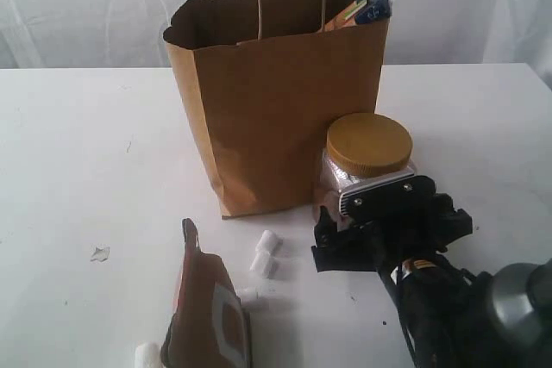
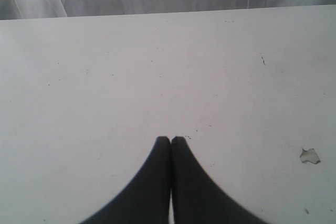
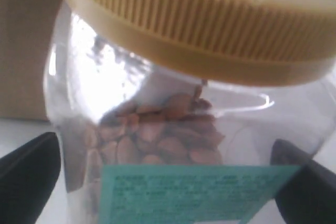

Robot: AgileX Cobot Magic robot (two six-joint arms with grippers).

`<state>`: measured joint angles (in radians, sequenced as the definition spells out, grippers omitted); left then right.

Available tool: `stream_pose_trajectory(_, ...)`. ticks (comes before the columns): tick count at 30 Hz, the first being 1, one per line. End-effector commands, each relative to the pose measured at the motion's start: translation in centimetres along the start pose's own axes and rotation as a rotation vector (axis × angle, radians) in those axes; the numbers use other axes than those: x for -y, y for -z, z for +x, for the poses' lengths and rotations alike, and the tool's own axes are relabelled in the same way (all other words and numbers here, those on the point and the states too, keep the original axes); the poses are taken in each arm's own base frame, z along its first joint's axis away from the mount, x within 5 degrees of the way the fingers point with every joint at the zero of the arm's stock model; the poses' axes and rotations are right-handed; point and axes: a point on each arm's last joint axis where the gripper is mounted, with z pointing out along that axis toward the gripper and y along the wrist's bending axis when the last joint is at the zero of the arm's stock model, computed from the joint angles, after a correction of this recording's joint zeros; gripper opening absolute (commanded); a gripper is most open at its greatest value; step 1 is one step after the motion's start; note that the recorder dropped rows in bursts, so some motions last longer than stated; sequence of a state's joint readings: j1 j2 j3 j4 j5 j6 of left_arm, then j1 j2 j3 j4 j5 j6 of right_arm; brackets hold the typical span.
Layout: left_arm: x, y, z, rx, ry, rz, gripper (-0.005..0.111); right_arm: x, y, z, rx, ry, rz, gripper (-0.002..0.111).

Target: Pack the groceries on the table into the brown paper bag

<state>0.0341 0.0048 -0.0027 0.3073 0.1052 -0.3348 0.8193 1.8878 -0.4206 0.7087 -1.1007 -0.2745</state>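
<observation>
The brown paper bag [image 1: 267, 118] stands upright at the middle of the table [image 1: 78, 144]. A spaghetti packet's navy end [image 1: 371, 4] sticks out of its top right corner. Against the bag's right side stands a clear jar [image 1: 369, 148] with a mustard lid; in the right wrist view the jar [image 3: 173, 129] fills the frame. My right gripper [image 1: 379, 206] [image 3: 165, 150] is open, one finger on each side of the jar. A brown-orange pouch [image 1: 207, 308] sits at the front. My left gripper [image 2: 170, 139] is shut, empty, over bare table.
Small white cylindrical bits [image 1: 266, 254] lie between the pouch and the bag, and one more [image 1: 147, 355] sits at the front edge. A torn scrap [image 1: 101, 253] [image 2: 310, 155] lies on the left part of the table.
</observation>
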Motion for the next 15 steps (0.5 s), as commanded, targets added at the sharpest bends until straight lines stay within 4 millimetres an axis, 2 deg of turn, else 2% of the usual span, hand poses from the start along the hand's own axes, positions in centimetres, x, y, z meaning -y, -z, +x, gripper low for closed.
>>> stream_pose_trajectory(1, 0.02, 0.01, 0.03, 0.006, 0.002, 0.002, 0.0, -0.2, -0.51, -0.39, 0.042, 0.009, 0.013, 0.105)
stream_pose_trajectory(4, 0.02, 0.01, 0.03, 0.006, 0.002, 0.002, 0.0, -0.26, -0.61, -0.51, 0.044, 0.003, 0.016, 0.104)
stream_pose_trajectory(6, 0.02, 0.01, 0.03, 0.006, 0.002, 0.002, 0.0, -0.18, -0.64, -0.49, 0.04, -0.004, 0.026, 0.099)
stream_pose_trajectory(12, 0.02, 0.01, 0.03, 0.006, 0.002, 0.002, 0.0, 0.33, -0.65, -0.41, 0.028, -0.035, 0.086, 0.073)
stream_pose_trajectory(15, 0.02, 0.01, 0.03, 0.006, 0.002, 0.002, 0.0, 0.46, -0.64, -0.4, 0.028, -0.043, 0.1, 0.056)
